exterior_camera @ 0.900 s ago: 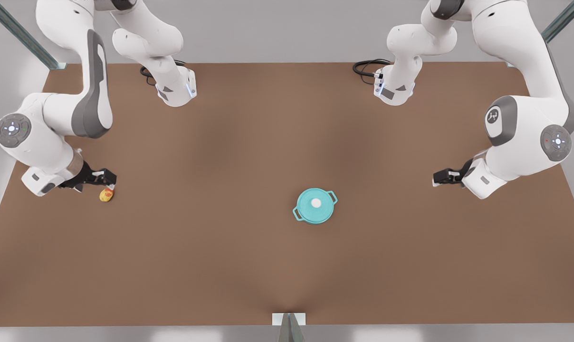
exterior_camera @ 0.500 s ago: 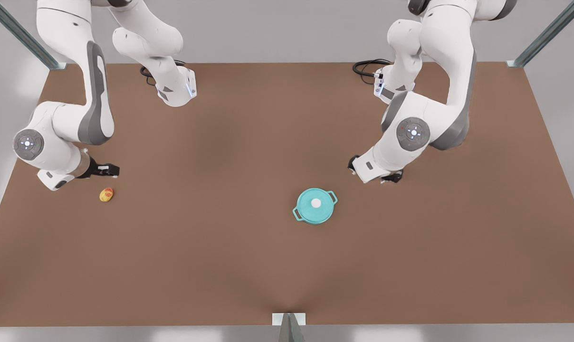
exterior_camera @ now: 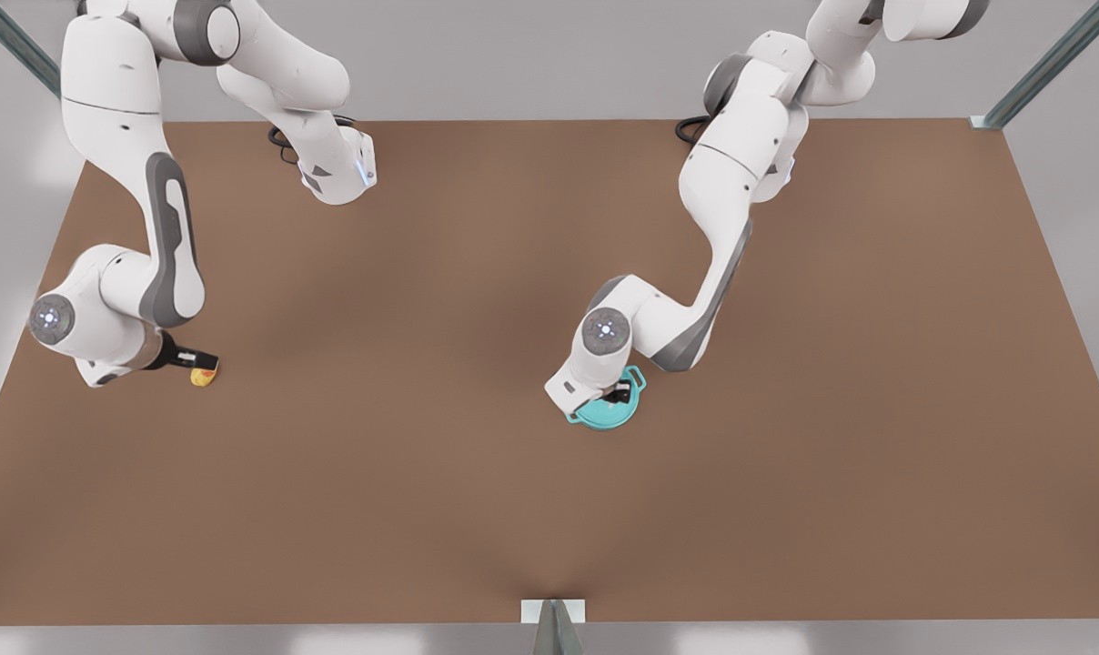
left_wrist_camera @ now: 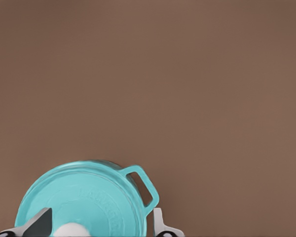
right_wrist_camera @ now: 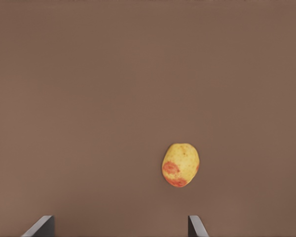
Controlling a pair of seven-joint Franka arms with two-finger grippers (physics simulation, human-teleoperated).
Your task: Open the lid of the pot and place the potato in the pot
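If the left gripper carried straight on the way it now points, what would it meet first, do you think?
Most likely the pot lid: the left gripper is open, its fingers either side of the white knob. How far above it cannot be told.

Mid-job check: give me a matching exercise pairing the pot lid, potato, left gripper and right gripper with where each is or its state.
1. pot lid
2. potato
3. left gripper
4. right gripper

a. open, hovering by the potato
b. lying on the bare table
c. closed on the pot
d. open, fingers either side of the white knob

Pairs: 1-c, 2-b, 3-d, 4-a
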